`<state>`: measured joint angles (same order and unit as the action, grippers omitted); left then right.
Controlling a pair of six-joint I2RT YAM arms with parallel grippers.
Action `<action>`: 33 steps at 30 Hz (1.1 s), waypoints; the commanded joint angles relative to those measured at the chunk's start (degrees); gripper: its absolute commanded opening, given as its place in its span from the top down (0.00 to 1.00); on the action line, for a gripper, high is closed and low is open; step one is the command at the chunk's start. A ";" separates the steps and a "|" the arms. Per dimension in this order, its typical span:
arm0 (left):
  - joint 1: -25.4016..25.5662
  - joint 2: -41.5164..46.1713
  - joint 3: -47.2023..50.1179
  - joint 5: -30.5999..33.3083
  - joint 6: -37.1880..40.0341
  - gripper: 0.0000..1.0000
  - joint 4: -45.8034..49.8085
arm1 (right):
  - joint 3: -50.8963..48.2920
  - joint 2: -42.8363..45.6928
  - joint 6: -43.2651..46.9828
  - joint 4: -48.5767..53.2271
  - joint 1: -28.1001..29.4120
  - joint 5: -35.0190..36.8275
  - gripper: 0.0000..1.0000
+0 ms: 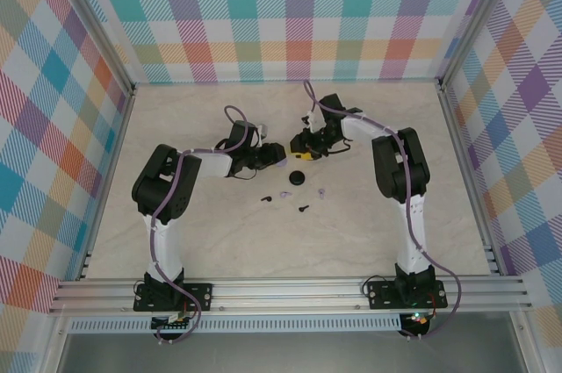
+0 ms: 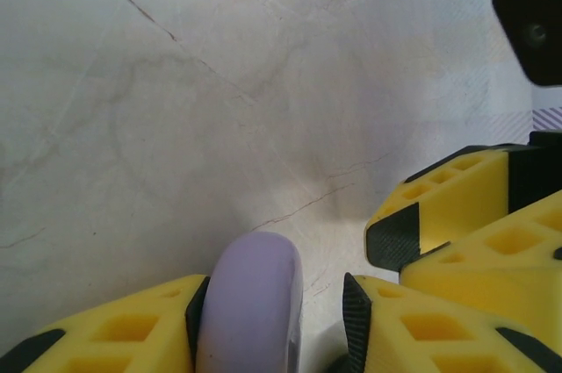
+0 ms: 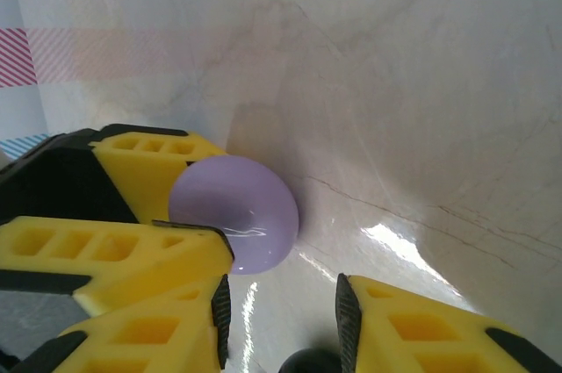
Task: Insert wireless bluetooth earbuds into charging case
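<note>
From above, the two arms meet at the middle of the counter (image 1: pixel 176 233), and what is between them is too small to make out. The left wrist view shows it up close: the left hand (image 2: pixel 274 296) has the lilac case (image 2: pixel 253 303) on its edge between its open yellow fingers (image 2: pixel 114 329), not yet gripped. In the right wrist view, the right hand (image 3: pixel 281 294) is open, with bare counter between its fingers, just beside that case. The view from above shows the black case (image 1: pixel 299 178) near the hands. The black earbuds (image 1: pixel 265 198) (image 1: pixel 303 208) and lilac earbuds (image 1: pixel 284 194) (image 1: pixel 322 192) lie loose on the counter, apart from both cases.
</note>
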<state>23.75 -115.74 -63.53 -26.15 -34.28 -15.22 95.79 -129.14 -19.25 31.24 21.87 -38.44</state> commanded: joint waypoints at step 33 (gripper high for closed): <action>-4.79 19.94 1.44 -18.03 -1.24 0.84 -12.30 | -22.65 29.56 1.96 -26.14 -8.42 -18.96 0.46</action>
<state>19.29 -99.83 -59.55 -38.72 -36.42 -23.29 74.48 -104.68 -20.32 11.55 13.26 -51.35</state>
